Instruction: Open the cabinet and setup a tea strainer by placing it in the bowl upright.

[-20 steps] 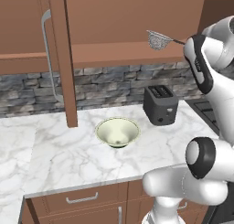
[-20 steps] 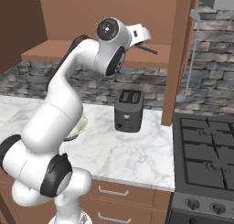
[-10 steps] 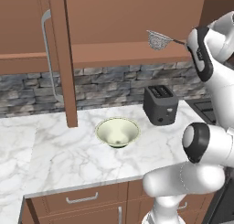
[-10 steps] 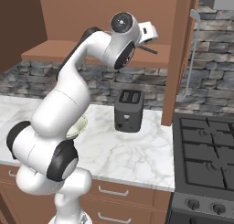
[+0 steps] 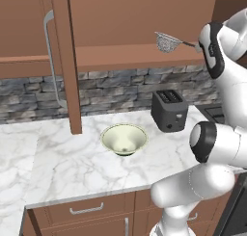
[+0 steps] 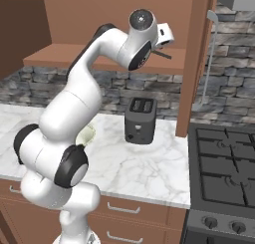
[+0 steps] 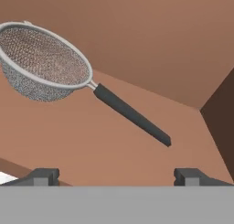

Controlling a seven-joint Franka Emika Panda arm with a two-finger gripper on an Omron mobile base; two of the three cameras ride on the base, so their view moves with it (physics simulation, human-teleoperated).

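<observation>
Your gripper (image 7: pixel 117 176) shows in the hand view as 2 dark fingertips (image 7: pixel 42 176) low in the frame, spread as wide as they go and holding nothing. Their lower parts are cut off at the bottom, so you cannot see the pads. In the left base view the hand itself is hidden behind the arm's upper link at the upper right, and in the right base view the fingers are lost behind the wrist near top centre.

The tea strainer (image 7: pixel 45 63) sits in the upper left of the hand view, above and ahead of the fingertips and apart from them. Its mesh basket is toward the left tip, and its dark handle slants down toward lower right, ending between the 2 tips but above them. It rests on the brown shelf of the open cabinet (image 5: pixel 67 61); in the left base view the tea strainer (image 5: pixel 167 41) lies at the upper right, its handle end hidden by the arm.

The bowl (image 5: pixel 124 138) stands on the marble counter (image 5: pixel 58 167) at centre, left of the black toaster (image 5: pixel 169 111). In the right base view the bowl (image 6: pixel 85 135) is mostly hidden behind the arm.
</observation>
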